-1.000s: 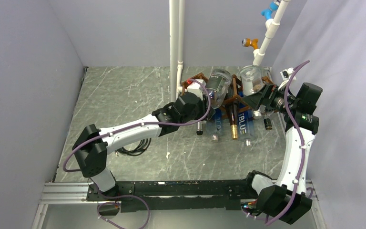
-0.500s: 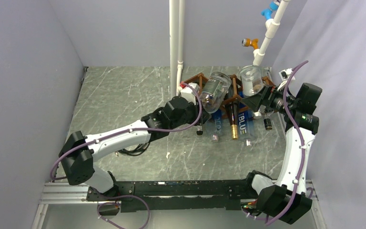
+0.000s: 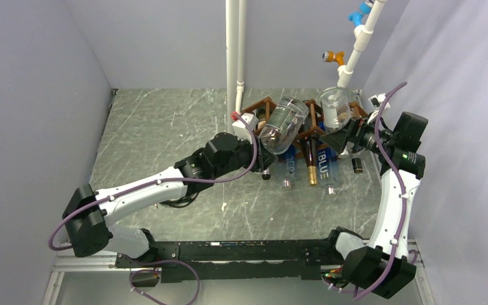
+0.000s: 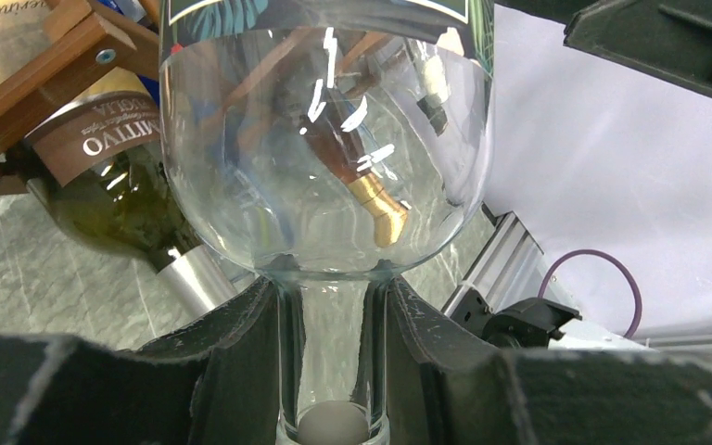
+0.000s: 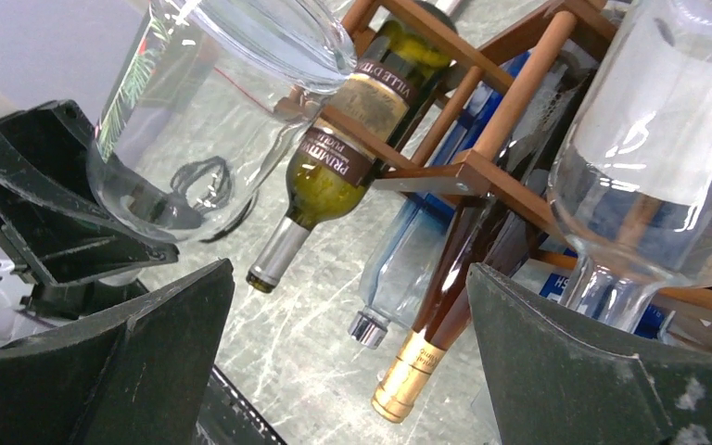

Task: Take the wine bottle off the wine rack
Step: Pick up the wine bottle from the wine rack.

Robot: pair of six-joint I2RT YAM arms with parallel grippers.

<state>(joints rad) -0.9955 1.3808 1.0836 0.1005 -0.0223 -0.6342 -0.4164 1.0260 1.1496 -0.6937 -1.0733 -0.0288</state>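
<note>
Where the left fingers (image 4: pixel 232 357) meet the load, they are clenched on the neck of the wine bottle (image 4: pixel 324 139), one pad on each side just below the shoulder. The pale stopper shows between them. This bottle is clear glass and looks empty. It hangs tilted, neck down toward the left arm and base up toward the wine rack (image 3: pixel 311 130).

In the overhead view the base end lies over the rack's upper left bars. The shoulder and neck stand out in front of the frame, above the tabletop (image 3: pixel 165 127). Whether the base rests on a bar or hangs just free cannot be told.

The right fingers (image 5: pixel 575 371) stand spread wide and hold nothing. They face the rack's right side, near a second clear bottle (image 5: pixel 649 139) lying in an upper cell.

A green bottle (image 5: pixel 324 176) with a silver cap and an amber bottle (image 5: pixel 436 315) with a gold cap lie in lower cells, necks sloping to the tabletop.

Judgement: the step in hand is the withdrawal, with the grip made and the bottle partly out. The next move calls for a pull along the bottle's own axis, toward the left arm, until the base clears the bars. The bottle should then be carried aside. A grip on the narrow neck alone leaves the heavy end free to swing, so the pull should be slow. The green bottle's neck lies just below the path.
</note>
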